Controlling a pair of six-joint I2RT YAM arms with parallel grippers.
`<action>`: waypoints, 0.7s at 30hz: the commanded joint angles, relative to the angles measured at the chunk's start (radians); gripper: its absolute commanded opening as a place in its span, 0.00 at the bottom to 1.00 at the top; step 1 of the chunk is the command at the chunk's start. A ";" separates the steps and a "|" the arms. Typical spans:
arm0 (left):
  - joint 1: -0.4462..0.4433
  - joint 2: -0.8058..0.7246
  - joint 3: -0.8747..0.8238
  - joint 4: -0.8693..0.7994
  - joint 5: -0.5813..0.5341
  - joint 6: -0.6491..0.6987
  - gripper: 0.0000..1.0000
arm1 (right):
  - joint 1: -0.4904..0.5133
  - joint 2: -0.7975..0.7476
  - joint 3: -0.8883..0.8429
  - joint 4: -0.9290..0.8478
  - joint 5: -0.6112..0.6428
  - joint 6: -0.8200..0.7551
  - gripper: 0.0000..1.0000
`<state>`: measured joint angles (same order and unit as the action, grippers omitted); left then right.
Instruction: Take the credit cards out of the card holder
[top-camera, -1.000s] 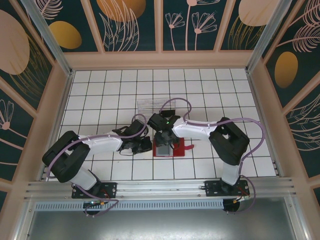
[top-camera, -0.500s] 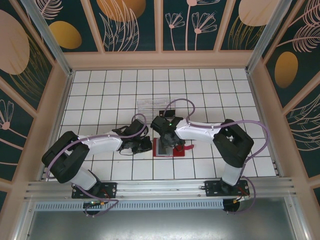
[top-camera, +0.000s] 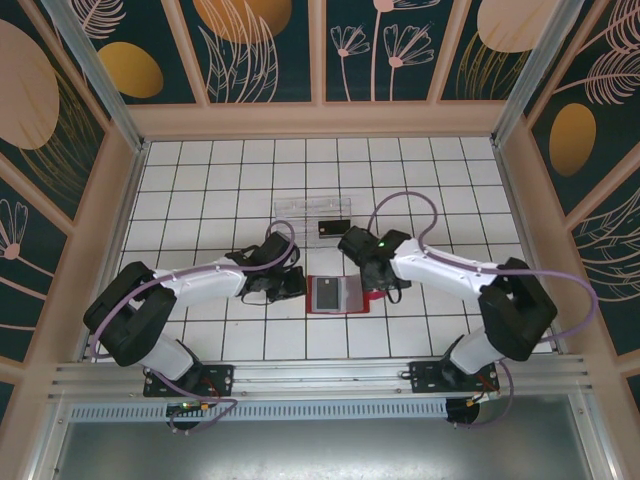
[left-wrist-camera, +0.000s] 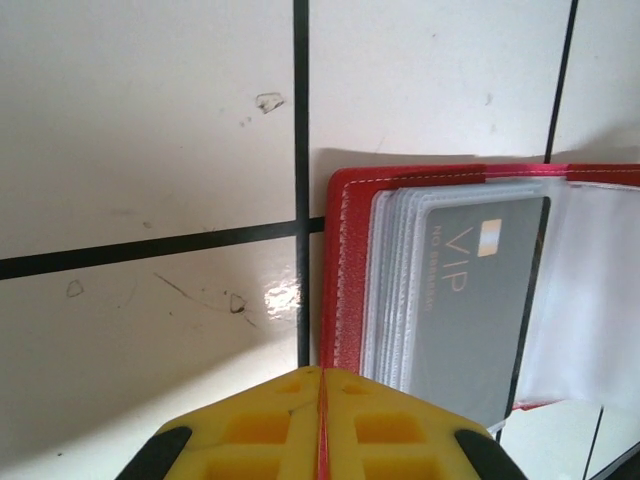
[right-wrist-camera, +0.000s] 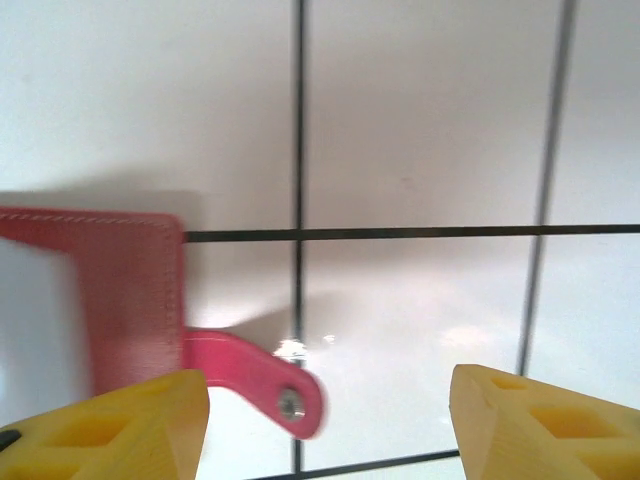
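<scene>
The red card holder (top-camera: 335, 311) lies open on the tiled floor between the two arms. A grey VIP credit card (left-wrist-camera: 470, 290) sits in its clear sleeves. My left gripper (left-wrist-camera: 321, 372) is shut on the holder's left red edge (left-wrist-camera: 350, 280), and a thin red line shows between its fingers. My right gripper (right-wrist-camera: 328, 385) hangs open above the holder's right edge (right-wrist-camera: 130, 290), over the small red closing tab (right-wrist-camera: 260, 385), and holds nothing. Another dark credit card (top-camera: 334, 228) lies in a clear plastic tray behind the holder.
The clear plastic tray (top-camera: 300, 210) stands just behind the holder. Wooden walls enclose the white tiled floor (top-camera: 200, 190) on three sides. The arm bases stand at the near edge.
My right arm has swung right, from above the holder's middle to its right edge, uncovering the grey card inside. The left arm and the holder have stayed put.
</scene>
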<state>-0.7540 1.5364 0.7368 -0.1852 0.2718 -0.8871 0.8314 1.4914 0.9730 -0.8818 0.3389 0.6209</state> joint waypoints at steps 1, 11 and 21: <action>-0.007 0.011 0.032 -0.030 -0.013 0.021 0.10 | -0.016 -0.060 0.009 -0.042 0.022 0.020 0.65; -0.007 0.001 0.020 0.070 0.049 -0.004 0.06 | -0.057 -0.166 -0.083 0.454 -0.562 0.020 0.46; -0.008 0.035 -0.013 0.158 0.107 -0.042 0.05 | -0.104 -0.135 -0.226 0.710 -0.740 0.091 0.28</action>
<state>-0.7540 1.5505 0.7437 -0.0658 0.3450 -0.9092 0.7410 1.3441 0.7727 -0.2771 -0.3248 0.6830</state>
